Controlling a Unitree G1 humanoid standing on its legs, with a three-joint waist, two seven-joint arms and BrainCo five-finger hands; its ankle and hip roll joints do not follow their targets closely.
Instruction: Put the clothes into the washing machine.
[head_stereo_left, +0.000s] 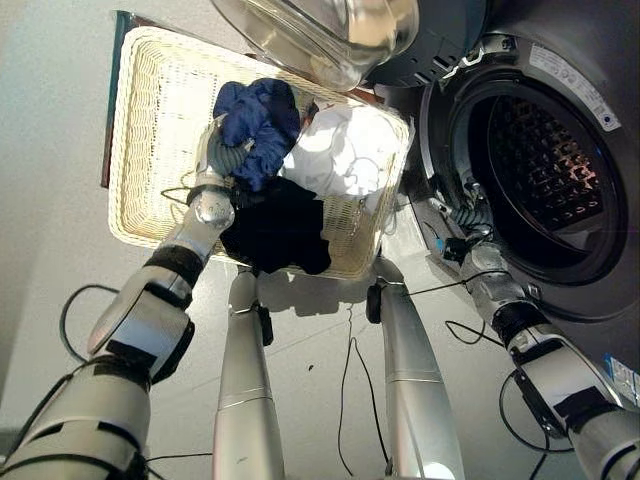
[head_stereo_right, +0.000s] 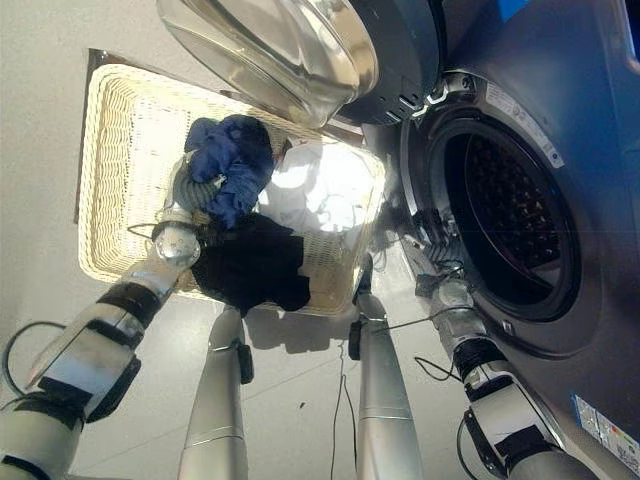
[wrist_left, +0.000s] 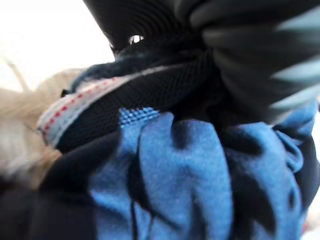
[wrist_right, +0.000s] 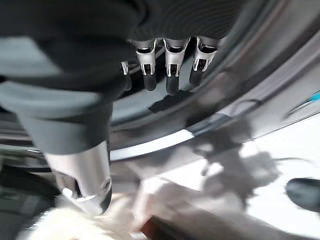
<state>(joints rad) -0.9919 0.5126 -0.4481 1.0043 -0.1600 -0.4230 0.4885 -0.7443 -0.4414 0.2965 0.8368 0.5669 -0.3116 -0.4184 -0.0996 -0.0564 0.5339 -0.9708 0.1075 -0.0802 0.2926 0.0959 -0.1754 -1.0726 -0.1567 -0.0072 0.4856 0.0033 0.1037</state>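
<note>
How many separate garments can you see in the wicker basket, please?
3: a blue garment under the left hand, a white garment nearest the washing machine, and a black garment at the basket's near edge. More may be hidden beneath.

We can read no text anywhere. The washing machine (head_stereo_left: 560, 150) carries a white label (head_stereo_left: 567, 85) on its door ring and another sticker (head_stereo_right: 607, 432) low on its front, and both bear print too small for us to make out. No numbers or signs show elsewhere.
</note>
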